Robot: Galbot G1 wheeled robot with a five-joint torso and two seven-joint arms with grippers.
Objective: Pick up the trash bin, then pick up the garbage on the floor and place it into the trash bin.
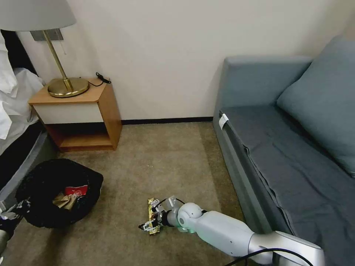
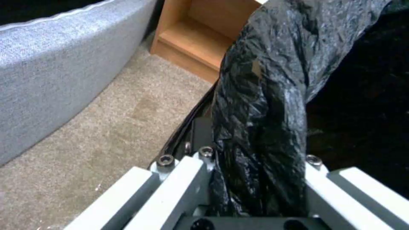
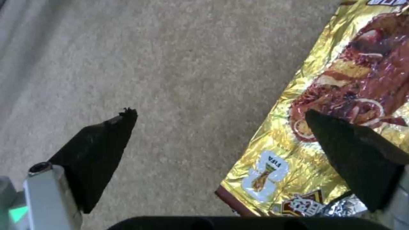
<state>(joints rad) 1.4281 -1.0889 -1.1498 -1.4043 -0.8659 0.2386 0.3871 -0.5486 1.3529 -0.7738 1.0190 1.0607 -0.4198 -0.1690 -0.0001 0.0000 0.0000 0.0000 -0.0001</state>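
The trash bin [image 1: 55, 192], lined with a crinkly black bag, stands at the lower left of the head view. A red-and-white carton [image 1: 76, 190] and brown crumpled paper [image 1: 64, 201] lie inside it. My left gripper [image 1: 16, 212] is shut on the bin's bag-covered rim [image 2: 260, 121]; its body [image 2: 255, 179] straddles the rim in the left wrist view. A shiny gold-brown snack wrapper [image 1: 151, 204] [image 3: 341, 89], a piece of garbage, lies flat on the carpet. My right gripper [image 1: 151, 221] [image 3: 219, 113] hovers open low over it, one finger above the wrapper and the other above bare carpet.
A wooden nightstand [image 1: 79, 114] with a brass lamp [image 1: 66, 87] stands against the back wall. A bed [image 1: 14, 122] lies at the left, close to the bin. A grey-blue sofa [image 1: 288, 147] runs along the right. Open carpet [image 1: 159, 166] lies between them.
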